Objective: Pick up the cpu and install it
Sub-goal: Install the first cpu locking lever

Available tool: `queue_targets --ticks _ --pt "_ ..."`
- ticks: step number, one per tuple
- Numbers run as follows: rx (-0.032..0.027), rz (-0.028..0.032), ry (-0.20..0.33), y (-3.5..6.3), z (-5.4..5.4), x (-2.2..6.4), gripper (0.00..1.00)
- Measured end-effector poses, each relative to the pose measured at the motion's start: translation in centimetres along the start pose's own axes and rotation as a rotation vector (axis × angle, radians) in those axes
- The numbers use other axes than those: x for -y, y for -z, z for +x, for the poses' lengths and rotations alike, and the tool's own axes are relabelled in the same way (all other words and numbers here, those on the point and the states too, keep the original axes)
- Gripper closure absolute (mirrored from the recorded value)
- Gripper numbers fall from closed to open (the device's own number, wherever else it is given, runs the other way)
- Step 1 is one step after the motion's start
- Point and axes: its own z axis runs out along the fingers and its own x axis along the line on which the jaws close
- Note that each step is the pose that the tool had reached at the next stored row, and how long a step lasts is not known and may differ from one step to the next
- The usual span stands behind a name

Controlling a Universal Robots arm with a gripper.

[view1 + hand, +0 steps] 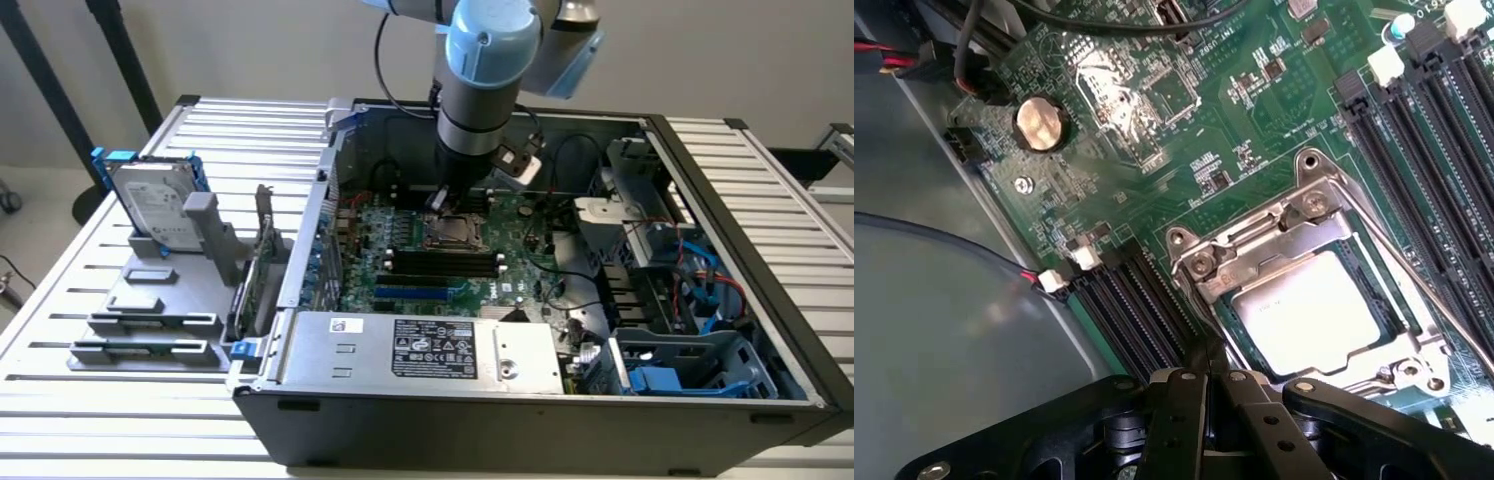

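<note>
The cpu [1304, 305], a small square chip with a dull silver top, lies flat inside the metal-framed socket [1199, 262] on the green motherboard [1184, 150]. My gripper [1204, 352] is shut, its black fingers [1184, 400] pressed together with nothing between them. The tips hover right at the socket frame's edge, beside the chip. In the exterior view the arm reaches down into the open computer case [721, 400], with the gripper [441, 200] just above the socket [454, 232].
Black memory slots [441, 262] lie next to the socket, and a power supply [427, 350] runs along the case's near side. Cables and a drive cage [681, 370] crowd the exterior view's right. A hard drive [154, 205] and grey holder blocks [147, 335] stand outside at the left.
</note>
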Motion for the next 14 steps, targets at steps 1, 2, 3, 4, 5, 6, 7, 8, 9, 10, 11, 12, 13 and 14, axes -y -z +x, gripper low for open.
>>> queue_targets --ticks 1,2,3,4,5,6,7,8,9,10,11,12,13,14 --pt "0.0006 0.0009 0.0 0.0 0.1 -0.12 0.89" --pt "0.0013 0.0019 -0.001 0.0 0.2 -0.25 0.89" --pt "0.0021 0.003 -0.001 0.01 0.3 -0.39 0.89" --pt "0.0027 0.004 -0.001 0.01 0.3 -0.53 0.89" --pt "0.0034 0.0051 -0.002 0.01 0.4 -0.68 0.89" --pt "0.004 0.0061 -0.002 0.0 0.5 -0.81 0.89" --pt "0.0047 0.0072 -0.002 0.01 0.6 -0.93 0.89" --pt "0.0055 0.0083 -0.003 0.01 0.7 -1.05 0.89" --pt "0.0061 0.0092 -0.003 0.01 0.7 -1.13 0.89" --pt "0.0068 0.0104 -0.004 0.01 0.8 -1.17 0.89" --pt "0.0074 0.0113 -0.004 0.01 0.8 -1.19 0.89" --pt "0.008 0.0122 -0.004 0.01 0.8 -1.2 0.89" --pt "0.0086 0.0132 -0.005 0.01 0.8 -1.21 0.89" --pt "0.0095 0.0147 -0.005 0.01 0.8 -1.25 0.89"
